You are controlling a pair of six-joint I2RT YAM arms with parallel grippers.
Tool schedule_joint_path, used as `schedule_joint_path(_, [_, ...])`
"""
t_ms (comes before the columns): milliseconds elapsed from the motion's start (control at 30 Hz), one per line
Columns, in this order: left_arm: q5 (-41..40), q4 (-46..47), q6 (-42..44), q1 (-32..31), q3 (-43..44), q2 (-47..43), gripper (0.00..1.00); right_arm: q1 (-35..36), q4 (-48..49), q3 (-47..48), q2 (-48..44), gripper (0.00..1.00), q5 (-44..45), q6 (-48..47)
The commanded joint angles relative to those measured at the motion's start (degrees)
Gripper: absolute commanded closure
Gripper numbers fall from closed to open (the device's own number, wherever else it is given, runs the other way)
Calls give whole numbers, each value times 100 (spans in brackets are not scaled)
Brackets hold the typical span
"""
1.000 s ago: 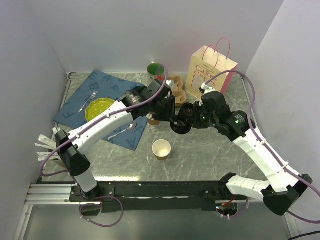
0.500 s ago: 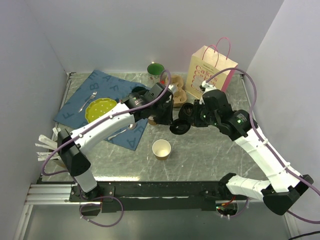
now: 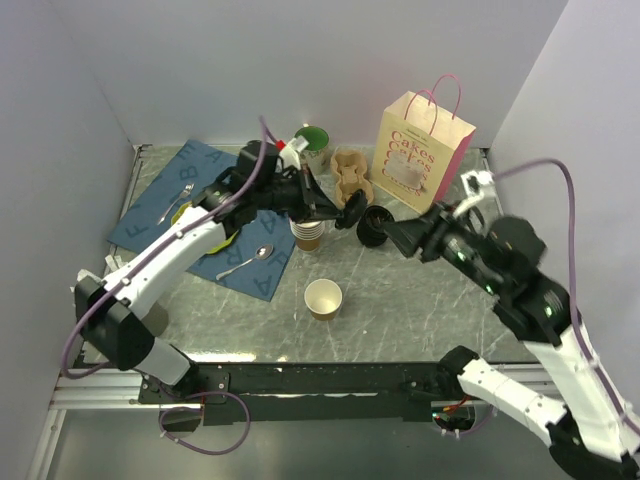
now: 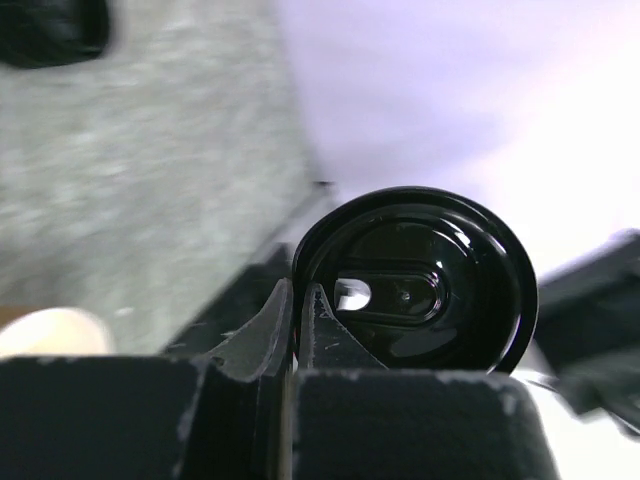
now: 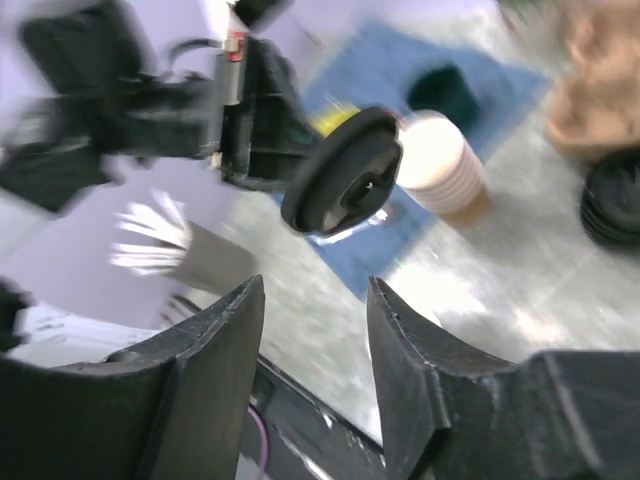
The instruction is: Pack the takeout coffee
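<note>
glossy black lid [image 4: 415,280]; matte black left gripper [image 4: 297,310]. brown kraft stack of cups [image 3: 308,235]; loose cup [image 3: 323,298] cream-white inside. blue mat [image 3: 195,180] with pale letters. cream bag [image 3: 420,150] with pink handles and pink print. grey marbled bench [image 3: 400,300].

Soft, even light filled the top view, though the right arm [image 3: 520,290] blurred. Motion smeared the right wrist view; the left gripper [image 4: 297,310] sat out of focus, glare spotting the black lid [image 4: 430,290].
</note>
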Motion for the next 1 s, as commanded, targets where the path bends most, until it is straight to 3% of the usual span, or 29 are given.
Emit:
schedule_joint_path(0, [1236,1870,-1227,113,-330,-410,99,13,1711,-868,-630,49,-296,299])
schedule_joint_path(100, [1456,2424,-1482,113,-426,-524,99,13,1143,-659,-446,51,319,554])
schedule_joint_path(200, [1500,3337,-1719,113,-716,-717,99,13,1087,-289,-103,54,198,747])
schedule_joint_path(400, [1238,4752,-2466,113,-1314,-990,99,13,2255,-587,-67,55,-312,1967])
schedule_joint_path(467, [1219,4815,-2537,105,-1358,-1025,99,4,2711,-728,-50,55,-462,2154])
schedule_joint_path(967, [1044,5175,-2660,0,-1639,-1166,99,22,3065,-623,442,59,-884,2532])
